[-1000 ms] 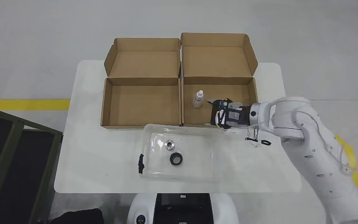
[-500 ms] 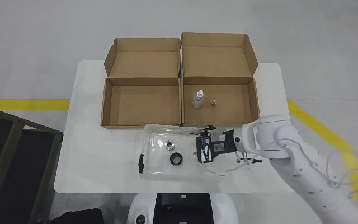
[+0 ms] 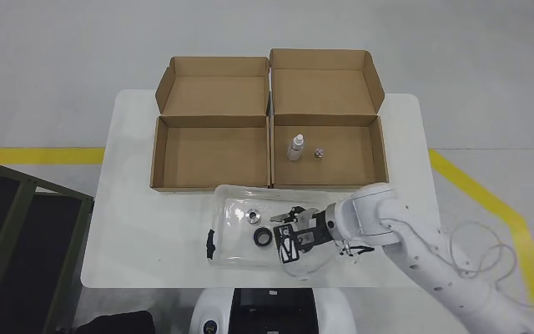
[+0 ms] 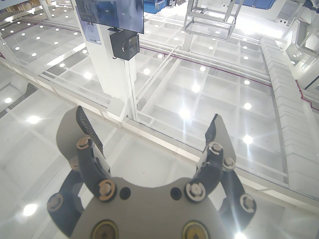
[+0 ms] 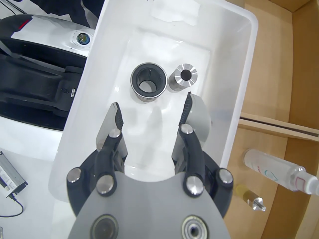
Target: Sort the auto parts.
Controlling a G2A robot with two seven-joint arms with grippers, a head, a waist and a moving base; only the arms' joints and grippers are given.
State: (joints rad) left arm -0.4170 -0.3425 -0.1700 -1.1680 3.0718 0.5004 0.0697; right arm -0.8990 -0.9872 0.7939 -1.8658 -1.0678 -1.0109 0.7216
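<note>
Right gripper (image 5: pixel 152 110) swung from box (image 3: pixel 350 154) to tub (image 5: pixel 239 88), released and empty, ring (image 5: pixel 148 82) straight ahead of it; left gripper (image 4: pixel 147 120) released too.

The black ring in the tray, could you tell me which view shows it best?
The right wrist view: the black ring sits close and uncovered, beside a metal cylinder. The top view shows it as a small circle. The left wrist view faces the ceiling.
</note>
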